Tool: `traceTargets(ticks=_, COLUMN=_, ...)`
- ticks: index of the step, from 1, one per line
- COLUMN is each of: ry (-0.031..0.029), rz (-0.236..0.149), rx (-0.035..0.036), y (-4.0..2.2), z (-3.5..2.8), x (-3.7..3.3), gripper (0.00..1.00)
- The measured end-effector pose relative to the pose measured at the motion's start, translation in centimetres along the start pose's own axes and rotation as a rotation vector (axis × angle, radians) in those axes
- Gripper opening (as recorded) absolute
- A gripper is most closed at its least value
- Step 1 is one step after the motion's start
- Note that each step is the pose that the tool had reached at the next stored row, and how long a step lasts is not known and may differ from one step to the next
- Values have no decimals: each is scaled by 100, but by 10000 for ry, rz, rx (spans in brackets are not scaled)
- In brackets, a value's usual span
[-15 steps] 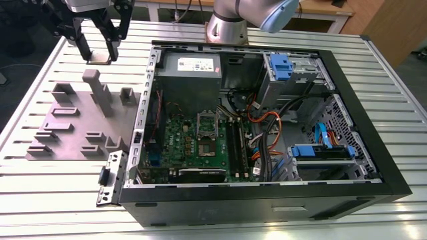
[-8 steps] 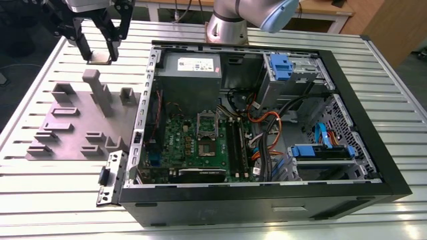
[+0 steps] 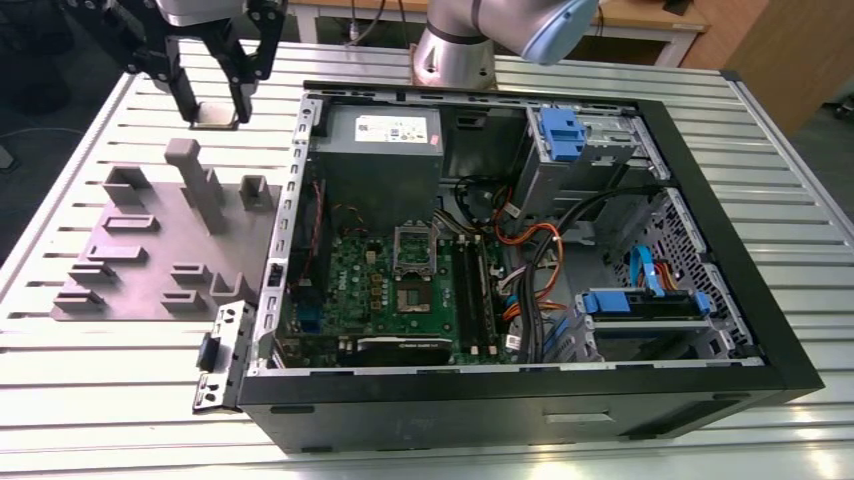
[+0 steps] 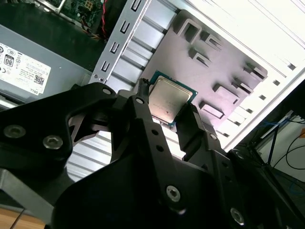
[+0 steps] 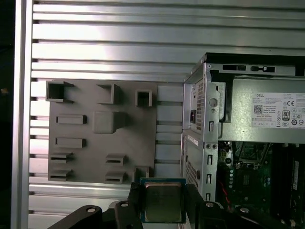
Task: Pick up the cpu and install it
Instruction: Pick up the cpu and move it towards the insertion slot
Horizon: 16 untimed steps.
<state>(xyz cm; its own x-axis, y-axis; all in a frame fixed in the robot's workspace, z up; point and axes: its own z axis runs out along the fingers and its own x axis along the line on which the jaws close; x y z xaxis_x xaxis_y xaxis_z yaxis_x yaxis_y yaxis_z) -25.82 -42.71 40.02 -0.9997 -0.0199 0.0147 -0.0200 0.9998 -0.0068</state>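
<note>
The pincer is clenched on the cpu. Its two black fingers press on opposite edges of the chip, and the dull metal top faces the cameras in both wrist views.

In the exterior view the held cpu hangs outside the computer case. It is off the case's far corner on the exterior view's left, level with the end where the grey power supply sits. The chip is well clear of the slatted desk below it.

A grey plastic tray with square pockets and upright posts lies flat on the desk. It sits just outside the same wall of the case, nearer the case's front end than the cpu is.

The case lies on its side with its inside open to view. The green board lies flat against the case's floor, close to the wall that faces the tray. A shiny rectangular socket frame sits near the board's middle.

Orange and black cables run beside the board, towards the case's wall on the exterior view's right. Blue drive brackets stand near that wall.
</note>
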Motion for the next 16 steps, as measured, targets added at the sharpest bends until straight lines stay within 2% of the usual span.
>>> traceTargets(ticks=4, ry=-1, rz=-1, rx=0, y=-1, z=-1, x=-64, gripper=47)
traceTargets(ticks=7, ry=-1, rz=0, rx=0, y=-12, z=0, x=-67, gripper=47)
traceTargets(ticks=11, ry=0, rz=0, rx=0, y=-55, z=1, x=-67, gripper=47)
traceTargets(ticks=16, ry=-1, rz=0, rx=-1, y=-57, z=1, x=-91, gripper=47)
